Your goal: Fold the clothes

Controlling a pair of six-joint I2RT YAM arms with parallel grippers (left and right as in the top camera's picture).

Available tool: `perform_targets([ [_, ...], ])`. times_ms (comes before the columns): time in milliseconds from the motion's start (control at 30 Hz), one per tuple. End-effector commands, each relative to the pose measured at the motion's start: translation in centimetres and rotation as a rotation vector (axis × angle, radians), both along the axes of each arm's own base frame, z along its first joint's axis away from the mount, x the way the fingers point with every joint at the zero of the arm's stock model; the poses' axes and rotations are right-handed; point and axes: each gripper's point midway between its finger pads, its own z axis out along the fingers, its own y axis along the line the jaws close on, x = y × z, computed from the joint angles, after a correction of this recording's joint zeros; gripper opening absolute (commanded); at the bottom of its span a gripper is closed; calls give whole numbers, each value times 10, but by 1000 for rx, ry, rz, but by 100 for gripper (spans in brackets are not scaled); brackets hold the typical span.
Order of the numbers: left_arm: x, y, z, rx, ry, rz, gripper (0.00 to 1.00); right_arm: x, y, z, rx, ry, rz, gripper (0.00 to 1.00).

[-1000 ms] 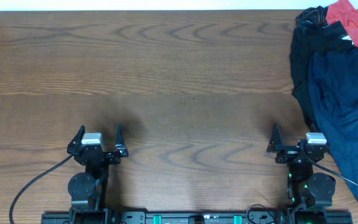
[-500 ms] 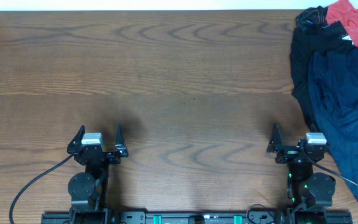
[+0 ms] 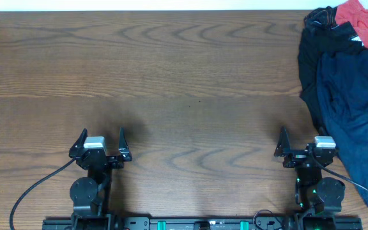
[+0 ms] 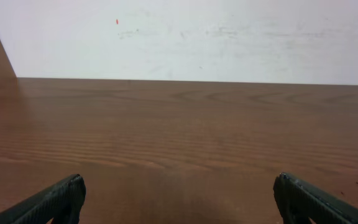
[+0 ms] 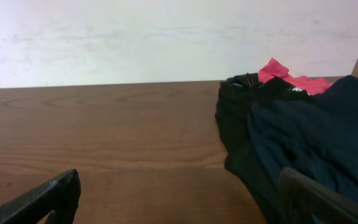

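The navy-blue clothes (image 3: 356, 108) lie crumpled in a pile at the table's right edge, and show in the right wrist view (image 5: 319, 137) at the right. My right gripper (image 3: 301, 142) is open and empty near the front edge, just left of the pile; its fingers frame bare wood in the right wrist view (image 5: 179, 193). My left gripper (image 3: 101, 142) is open and empty at the front left, far from the clothes; it also shows in the left wrist view (image 4: 179, 196).
A black garment (image 3: 315, 45) lies under and behind the navy cloth, and a red cloth (image 3: 361, 22) sits on top at the far right corner. The wooden table (image 3: 171, 76) spreads left of the pile. A white wall (image 4: 185, 37) stands behind.
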Motion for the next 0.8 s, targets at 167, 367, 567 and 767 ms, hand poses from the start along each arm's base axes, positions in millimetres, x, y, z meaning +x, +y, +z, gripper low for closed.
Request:
perform_targets([
  [167, -1, 3, -16, 8, 57, 17, 98, 0, 5, -1, -7, 0, 22, 99],
  [367, -1, 3, -16, 8, 57, 17, 98, 0, 4, -1, -7, 0, 19, 99],
  [567, -1, 3, -16, 8, 56, 17, 98, 0, 8, 0, 1, -2, 39, 99],
  [767, -1, 3, -18, -42, 66, 20, 98, -1, 25, 11, 10, -46, 137, 99],
])
